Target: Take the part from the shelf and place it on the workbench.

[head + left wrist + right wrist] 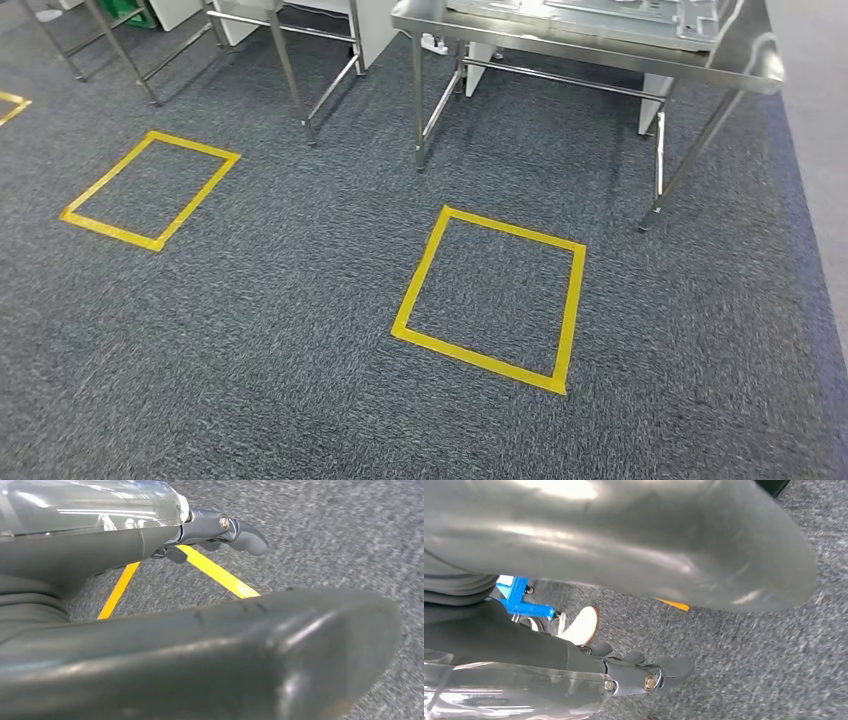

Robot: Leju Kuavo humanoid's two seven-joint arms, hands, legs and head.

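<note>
Both robot hands, left robot hand [220, 530] and right robot hand [644, 672], hang slack-fingered and empty; walk squarely to yellow tape floor square [490, 298] before the steel tabletop [590, 45]

steel workbench [600, 50] standing on grey carpet

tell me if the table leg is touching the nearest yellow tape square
Apart. The head view shows grey carpet between the foot of the table leg and the yellow tape square.
</note>
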